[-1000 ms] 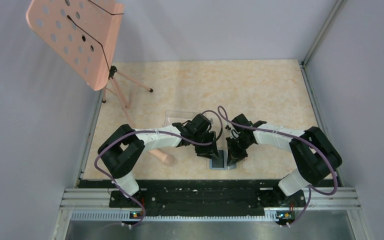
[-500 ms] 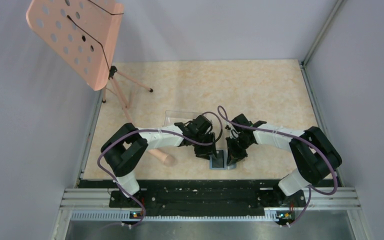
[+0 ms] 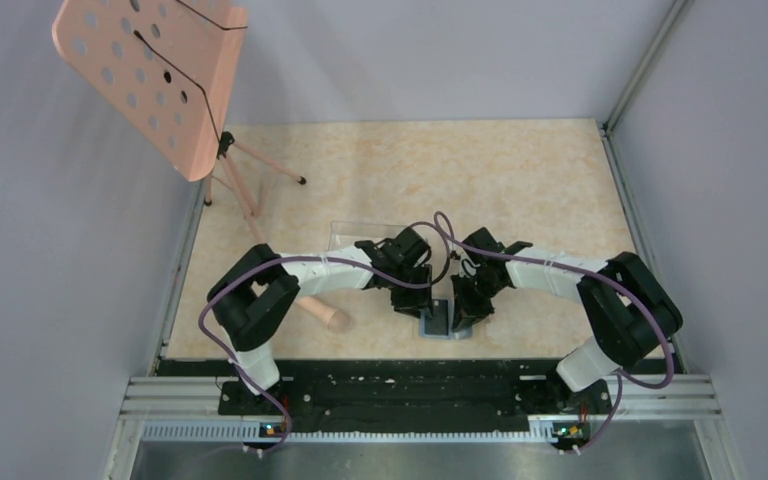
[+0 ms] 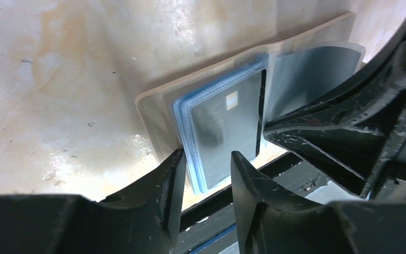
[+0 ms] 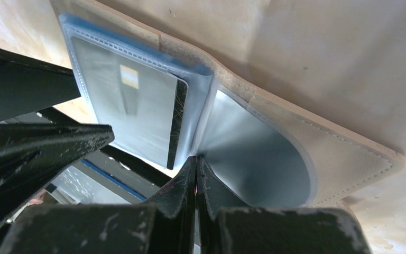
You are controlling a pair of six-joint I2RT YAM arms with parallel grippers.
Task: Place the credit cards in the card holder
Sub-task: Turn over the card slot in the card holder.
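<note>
The card holder [image 3: 438,322] lies open at the table's front edge, tan [image 4: 153,114] with blue-tinted clear sleeves [image 5: 84,47]. A dark grey credit card [image 4: 232,127] with a pale chip sits inside the top sleeve [image 5: 132,114]. My left gripper [image 4: 207,169] is open, and the near edge of the sleeve stack and the card lies between its fingertips [image 4: 172,177]. My right gripper [image 5: 195,159] is shut. Its tips press at the fold of a sleeve page [image 5: 254,153] that curls upward, and I see nothing between the jaws. In the top view both grippers [image 3: 410,300] [image 3: 463,312] flank the holder.
A clear plastic box [image 3: 360,237] sits just behind the left arm. A pink perforated panel on a tripod stand [image 3: 150,80] is at the back left, with a pink cylinder [image 3: 325,315] by the left arm. The black front rail [image 3: 440,390] runs right below the holder.
My left gripper's jaws have narrowed a little and the left arm has edged right toward the holder. The right arm and the holder have not moved.
</note>
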